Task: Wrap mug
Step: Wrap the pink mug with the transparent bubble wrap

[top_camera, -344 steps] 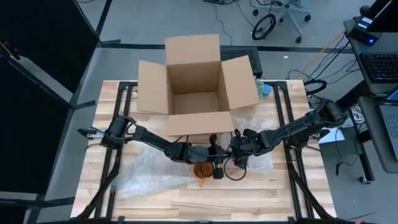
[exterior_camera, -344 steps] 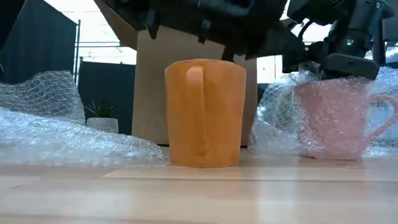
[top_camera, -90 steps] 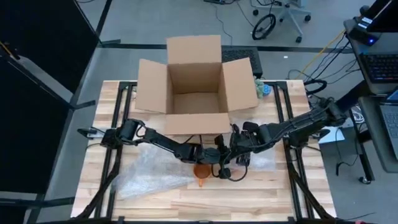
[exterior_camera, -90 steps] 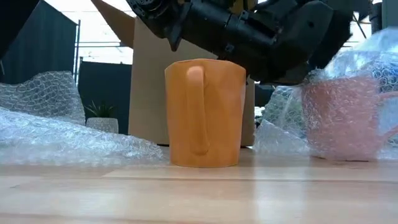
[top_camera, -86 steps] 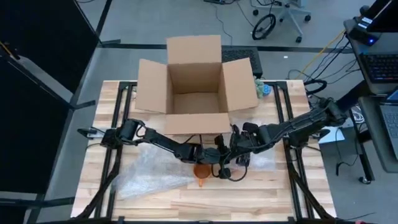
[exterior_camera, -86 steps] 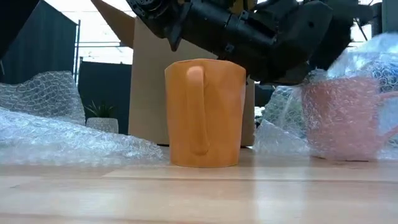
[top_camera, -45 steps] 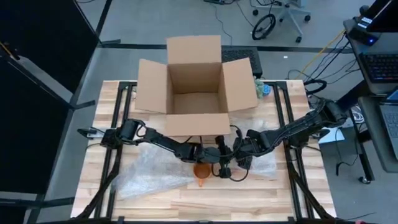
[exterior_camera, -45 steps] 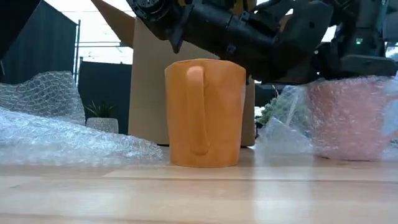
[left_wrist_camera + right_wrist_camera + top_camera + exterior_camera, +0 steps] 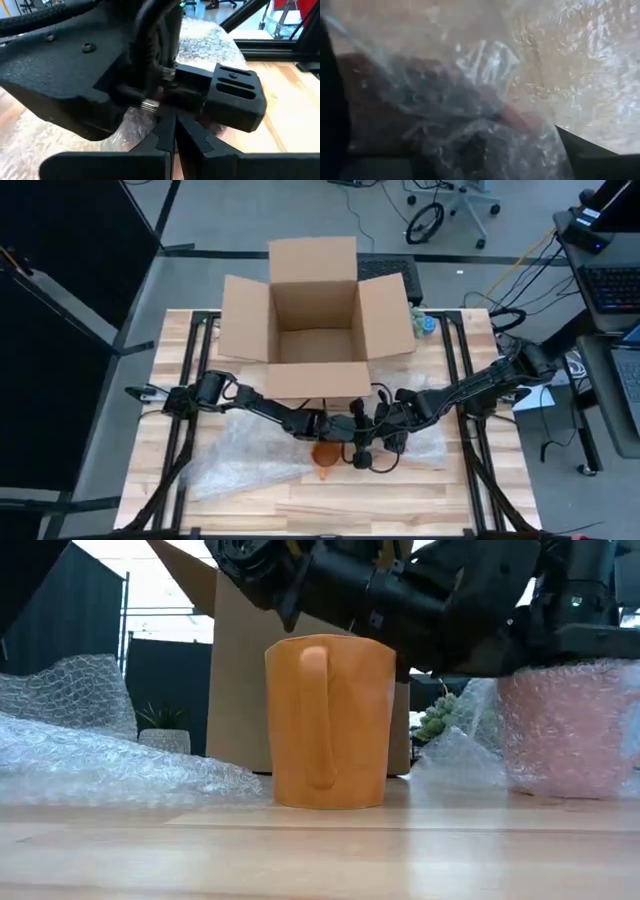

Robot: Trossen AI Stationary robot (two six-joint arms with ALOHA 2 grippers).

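1. High view: both hands meet at mid-table before the box (image 9: 312, 310); left hand (image 9: 352, 432) fingers look together, the right hand's (image 9: 392, 428) I cannot tell.
2. Low view: pink mug (image 9: 565, 730) sits half-swathed in bubble wrap (image 9: 470, 740); orange mug (image 9: 328, 720) stands bare.
3. Wrapping seems underway; next, tuck loose wrap round.

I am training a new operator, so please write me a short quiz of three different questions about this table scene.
1. True or false: the orange mug is covered in bubble wrap.
2. Which mug sits inside bubble wrap? A) the orange mug B) the pink mug C) both
3. Fill in: the cardboard box stands with its flaps ____.

Key: 1 false, it stands bare and upright on the table. 2 B. 3 open.

The left gripper and right gripper meet beside the mugs.
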